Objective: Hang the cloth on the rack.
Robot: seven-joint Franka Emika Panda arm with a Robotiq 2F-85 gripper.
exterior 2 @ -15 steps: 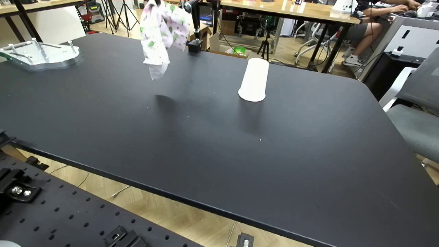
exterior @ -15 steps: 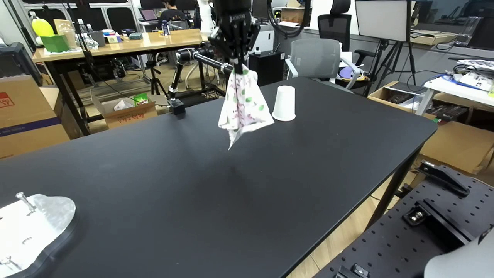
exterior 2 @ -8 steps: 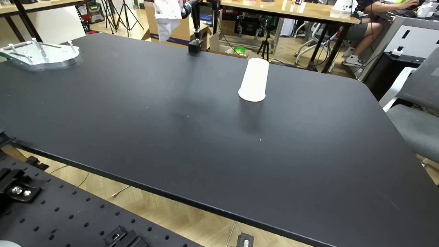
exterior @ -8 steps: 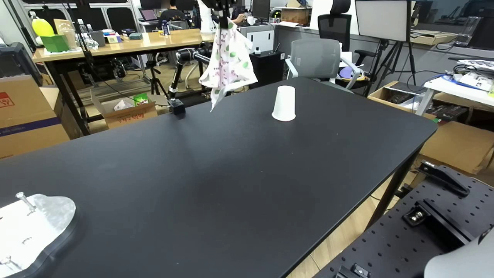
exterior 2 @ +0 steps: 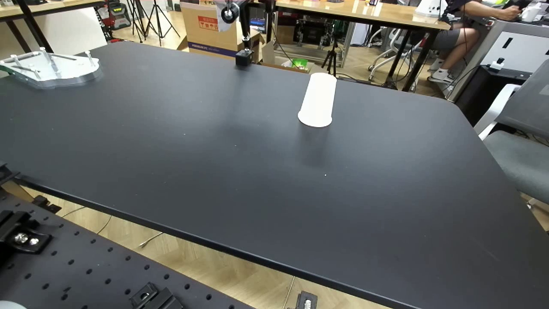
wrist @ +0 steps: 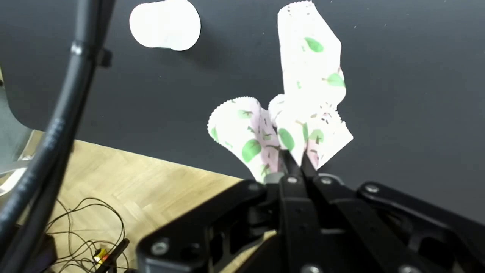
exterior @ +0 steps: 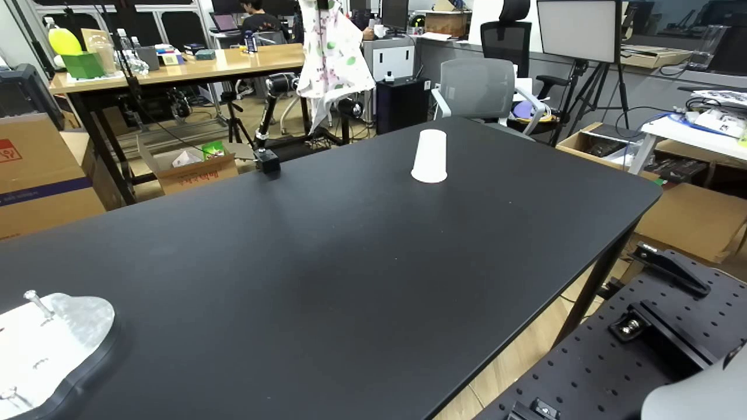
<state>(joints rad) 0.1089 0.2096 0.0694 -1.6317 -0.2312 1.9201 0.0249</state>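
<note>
The hand (wrist: 295, 161) has the cloth (exterior: 335, 61) pinched, so it's dangling straight down under it, long way vertical. The black crossbar (exterior: 282, 83), probably the rack, looks lower than the hand, partly hidden by the cloth; no telling if they touch.

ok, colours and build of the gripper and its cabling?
Black gripper: slim, tapering dark fingers, angular linkages with cutouts, silver-coloured screws. Beside it in the wrist view, a thick black cable carries pale lettering, too blurred to read, and a shiny band.
</note>
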